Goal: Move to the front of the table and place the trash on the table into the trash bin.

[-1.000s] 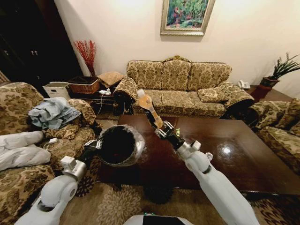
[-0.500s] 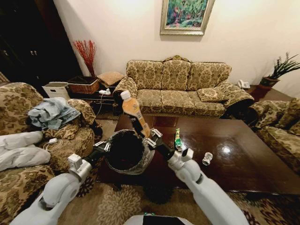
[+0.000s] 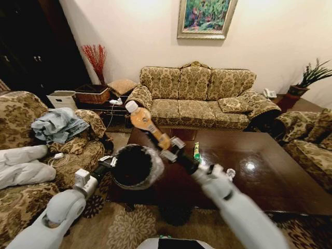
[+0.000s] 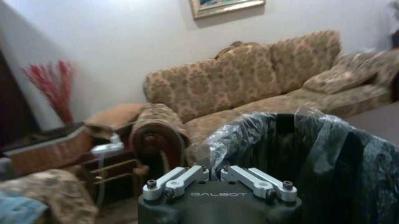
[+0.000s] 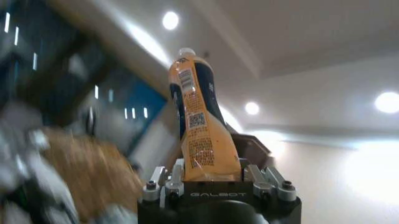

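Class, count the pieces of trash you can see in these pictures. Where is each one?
3: the bottle in the right end effector; the green tube and a clear plastic cup on the table. Others may be hidden.

The table [image 3: 270, 171] is glossy dark wood, mirroring a ceiling light. Beside it, the trash bin [image 3: 134, 166] is matt black under a crinkly translucent plastic liner [image 4: 324, 135]. The bottle [image 3: 147, 123] looks like smooth plastic with a printed label; sofa [image 3: 199, 96] upholstery is patterned cloth.

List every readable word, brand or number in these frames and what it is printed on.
"GALBOT": on the left gripper housing.
"GALBOT": on the right gripper housing.
Bottle label: barcode and print, too small to read.
Green tube: print too small to read.
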`<state>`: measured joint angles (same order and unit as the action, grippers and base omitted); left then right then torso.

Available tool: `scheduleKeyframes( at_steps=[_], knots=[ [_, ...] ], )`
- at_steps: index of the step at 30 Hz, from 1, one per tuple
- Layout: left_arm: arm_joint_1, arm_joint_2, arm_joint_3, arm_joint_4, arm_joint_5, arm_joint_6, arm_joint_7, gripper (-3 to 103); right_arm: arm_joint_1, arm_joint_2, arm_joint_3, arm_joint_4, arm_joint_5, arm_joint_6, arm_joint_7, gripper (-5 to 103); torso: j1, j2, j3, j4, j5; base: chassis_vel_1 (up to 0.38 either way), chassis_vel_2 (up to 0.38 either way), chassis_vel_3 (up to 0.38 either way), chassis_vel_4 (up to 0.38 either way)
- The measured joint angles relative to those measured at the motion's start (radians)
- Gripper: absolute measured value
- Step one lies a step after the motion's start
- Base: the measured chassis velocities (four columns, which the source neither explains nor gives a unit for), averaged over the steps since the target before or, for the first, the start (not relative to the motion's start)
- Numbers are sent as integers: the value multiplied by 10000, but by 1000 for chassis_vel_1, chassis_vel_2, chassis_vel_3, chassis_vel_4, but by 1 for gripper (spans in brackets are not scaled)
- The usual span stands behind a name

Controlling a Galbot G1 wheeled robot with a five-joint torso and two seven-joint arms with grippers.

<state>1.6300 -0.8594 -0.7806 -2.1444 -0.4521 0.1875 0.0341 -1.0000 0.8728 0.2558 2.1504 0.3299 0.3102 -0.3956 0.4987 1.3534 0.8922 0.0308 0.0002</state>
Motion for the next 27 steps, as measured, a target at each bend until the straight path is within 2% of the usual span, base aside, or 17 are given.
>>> scheduleKeyframes(
  at_steps=[1,2,4,5,9,10,12,14,15,16,19,20,21,23,24,25,27],
  knots=[
    [-69,2,-47,79,128,-8,-29,4,-74,-257,269,116,-4,-30,0,44,0,0,0,-2,-7,0,0,0,0],
    [-257,33,-146,234,325,-91,-146,4,-524,-922,1045,560,352,-300,-129,44,0,0,0,-4,3,0,0,0,0],
    [-319,54,-187,274,354,-120,-191,4,-751,-1126,1270,755,599,-438,-171,44,0,0,0,-3,6,0,0,0,0],
    [-526,132,-262,421,405,-246,-240,4,-1653,-1650,1735,1421,1373,-864,-174,44,-1,0,-1,-2,1,0,0,0,0],
    [-1178,290,-255,1026,719,-619,-307,4,-2846,-2165,2219,2199,1796,-1635,-46,44,-5,2,-2,-7,-4,0,0,0,0],
    [-1178,290,-255,1026,719,-619,-307,4,-2846,-2165,2219,2199,1796,-1635,-46,44,-5,2,-2,-7,-4,0,0,0,0],
    [-2039,350,-84,1680,1586,-1104,-516,4,-3099,-2571,1876,2736,1911,-2897,838,44,-4,2,-1,-1,1,0,0,0,0],
    [-2479,350,17,2032,2058,-1366,-591,4,-3144,-2795,1663,2999,2129,-3767,1238,44,0,1,0,-1,-2,0,0,0,0],
    [-2479,350,17,2032,2058,-1366,-591,4,-3144,-2795,1663,2999,2129,-3767,1238,44,0,1,0,-1,-2,0,0,0,0],
    [-2804,336,101,2350,2449,-1606,-615,4,-3202,-2956,1530,3198,2505,-4521,1472,44,2,1,0,-2,-3,0,0,0,0],
    [-3195,274,239,2813,2962,-2020,-623,4,-3197,-3171,1220,3489,3717,-5779,2196,44,1,1,0,-4,-3,0,0,0,0],
    [-3298,224,329,2916,3059,-2141,-623,4,-3042,-3251,1039,3551,4781,-6591,2689,44,-2,2,-1,-2,-2,0,0,0,0],
    [-3298,224,329,2916,3059,-2141,-623,4,-3042,-3251,1039,3551,4781,-6591,2689,44,-2,2,-1,-2,-2,0,0,0,0],
    [-3369,149,433,2954,3137,-2258,-588,4,-2848,-3372,843,3568,5962,-7349,3247,44,-3,2,-1,0,-3,0,0,0,0],
    [-3404,89,497,2958,3223,-2370,-520,4,-2725,-3474,666,3568,6628,-7719,3602,44,-3,2,-1,0,-5,0,0,0,0],
    [-3375,-7,683,2808,3315,-2526,-425,4,-2478,-3649,348,3568,7869,-8110,4097,44,0,1,0,-2,-2,0,0,0,0],
    [-3339,-33,767,2705,3370,-2630,-393,4,-2362,-3678,254,3566,8270,-8236,4185,44,0,1,0,-1,-1,0,0,0,0]
  ],
)
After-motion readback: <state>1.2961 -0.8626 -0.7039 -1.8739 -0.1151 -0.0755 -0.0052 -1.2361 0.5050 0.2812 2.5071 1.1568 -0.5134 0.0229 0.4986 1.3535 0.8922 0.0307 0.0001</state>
